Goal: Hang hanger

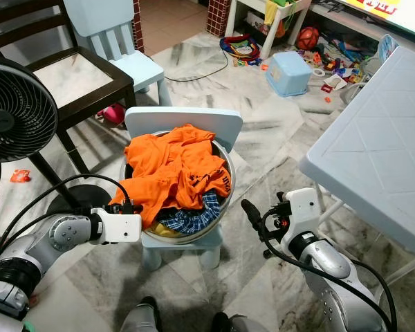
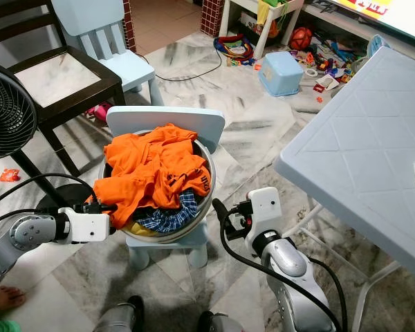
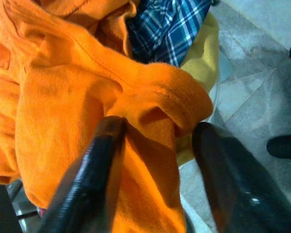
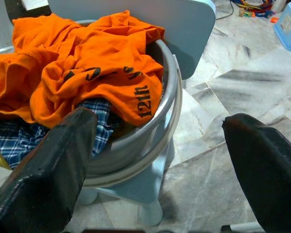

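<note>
The left gripper point(image 3: 155, 145), fingers spread, straddles a fold of the orange shirt point(image 1: 173, 169) at the basin point(image 4: 167, 92) edge. The right gripper point(image 4: 160, 160) hangs open beside it. I see no hanger.

Black print on the orange T-shirt point(image 4: 92, 68) heaped in the metal basin point(image 4: 169, 104) reads "12th"; the larger black letters beside it are folded and unreadable

Bright, even daylight in both eye views; soft shadows under the pale blue plastic child's chair point(image 1: 183, 121) & dark wooden chair point(image 1: 69, 76). Mild sheen on the grey-veined marble floor point(image 1: 277, 124). Wrist views: black fingers point(image 3: 94, 170) v. close, out of focus; orange cotton cloth point(image 3: 58, 97) sharp.
</note>
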`<state>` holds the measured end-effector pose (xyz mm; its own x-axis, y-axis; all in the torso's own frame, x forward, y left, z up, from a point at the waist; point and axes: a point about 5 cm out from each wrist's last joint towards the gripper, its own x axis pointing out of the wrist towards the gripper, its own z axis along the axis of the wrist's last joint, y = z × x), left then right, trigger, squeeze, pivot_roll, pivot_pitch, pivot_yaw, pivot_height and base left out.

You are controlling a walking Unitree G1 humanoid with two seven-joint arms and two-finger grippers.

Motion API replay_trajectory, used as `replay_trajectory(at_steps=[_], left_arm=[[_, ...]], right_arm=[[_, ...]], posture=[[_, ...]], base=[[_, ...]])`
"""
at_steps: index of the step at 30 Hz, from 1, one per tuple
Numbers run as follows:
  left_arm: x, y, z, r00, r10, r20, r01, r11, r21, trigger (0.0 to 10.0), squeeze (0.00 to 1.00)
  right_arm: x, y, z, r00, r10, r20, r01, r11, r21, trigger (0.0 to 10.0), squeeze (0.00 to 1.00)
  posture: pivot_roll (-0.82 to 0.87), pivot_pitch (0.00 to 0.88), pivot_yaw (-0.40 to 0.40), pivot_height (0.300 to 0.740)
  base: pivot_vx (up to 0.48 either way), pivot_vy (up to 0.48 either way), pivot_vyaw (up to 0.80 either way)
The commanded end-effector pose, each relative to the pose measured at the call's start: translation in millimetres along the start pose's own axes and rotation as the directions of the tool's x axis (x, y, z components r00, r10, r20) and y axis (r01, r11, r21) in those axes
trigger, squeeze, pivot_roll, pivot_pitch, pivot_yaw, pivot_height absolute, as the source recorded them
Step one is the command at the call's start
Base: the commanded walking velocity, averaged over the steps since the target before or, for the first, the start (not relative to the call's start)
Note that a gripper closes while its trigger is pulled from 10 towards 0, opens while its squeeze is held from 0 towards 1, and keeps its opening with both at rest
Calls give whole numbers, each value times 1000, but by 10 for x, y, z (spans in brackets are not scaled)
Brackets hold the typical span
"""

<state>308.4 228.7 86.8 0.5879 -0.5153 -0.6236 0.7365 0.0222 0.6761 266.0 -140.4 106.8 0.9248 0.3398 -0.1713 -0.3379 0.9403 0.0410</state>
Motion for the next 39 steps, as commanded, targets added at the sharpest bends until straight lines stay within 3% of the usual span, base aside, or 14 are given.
replay_trajectory(at_steps=[1,12,15,17,21,23,26,27,29,31,32,35,37,39], left_arm=[[26,-46,8,1000,-25,2,25,1000,10,0,0],[60,-44,-2,1000,-6,7,6,1000,-30,0,0],[44,0,-19,998,58,-3,-58,997,-41,0,0],[45,79,16,992,124,21,-121,987,-101,0,0],[70,189,68,965,257,53,-226,916,-331,0,0],[76,188,68,963,265,55,-229,904,-361,0,0],[99,271,61,933,358,38,-278,783,-557,0,0],[104,353,69,907,419,26,-300,690,-659,0,0],[106,411,78,889,458,19,-308,628,-715,0,0],[89,565,73,841,541,-19,-330,484,-810,0,0],[89,565,73,841,541,-19,-330,484,-810,0,0],[60,720,58,767,633,-105,-378,313,-871,0,0],[109,707,128,755,646,-117,-352,248,-903,0,0],[171,641,182,772,627,-103,-339,269,-902,0,0]], right_arm=[[-45,-30,-13,1000,-13,-8,13,1000,-8,10000,0],[-54,-57,15,999,-41,9,41,999,-18,10000,0],[-60,-52,10,999,-40,11,40,999,-26,10000,0],[-64,-58,11,999,-47,15,47,999,-26,10000,0],[-64,-63,10,998,-55,18,55,998,-27,10000,0],[-64,-61,10,998,-54,18,55,998,-28,10000,0],[-54,-69,13,998,-55,19,56,998,-32,10000,0],[-49,-74,15,998,-55,19,55,998,-32,10000,0],[-46,-76,15,998,-53,19,53,998,-31,10000,0],[-37,-68,15,998,-51,20,52,998,-32,10000,0],[-37,-68,15,998,-51,20,52,998,-32,10000,0],[-28,-47,14,999,-49,23,50,998,-29,10000,0],[-33,-36,13,999,-45,23,46,999,-29,10000,0],[-37,-37,13,999,-43,22,44,999,-31,10000,0]], posture=[[57,188,-90,740],[53,197,-88,740],[54,198,-86,740],[55,199,-85,740],[57,200,-89,740],[57,200,-89,740],[57,197,-95,740],[57,196,-96,740],[60,193,-96,740],[61,190,-95,740],[61,190,-95,740],[57,185,-98,740],[54,183,-102,740],[52,181,-105,740]], base=[[0,0,0],[0,0,0],[0,0,0],[0,0,0],[0,0,0],[0,0,0],[0,0,0],[0,0,0],[0,0,0],[0,0,0],[0,0,0],[0,0,0],[0,0,0],[0,0,0]])
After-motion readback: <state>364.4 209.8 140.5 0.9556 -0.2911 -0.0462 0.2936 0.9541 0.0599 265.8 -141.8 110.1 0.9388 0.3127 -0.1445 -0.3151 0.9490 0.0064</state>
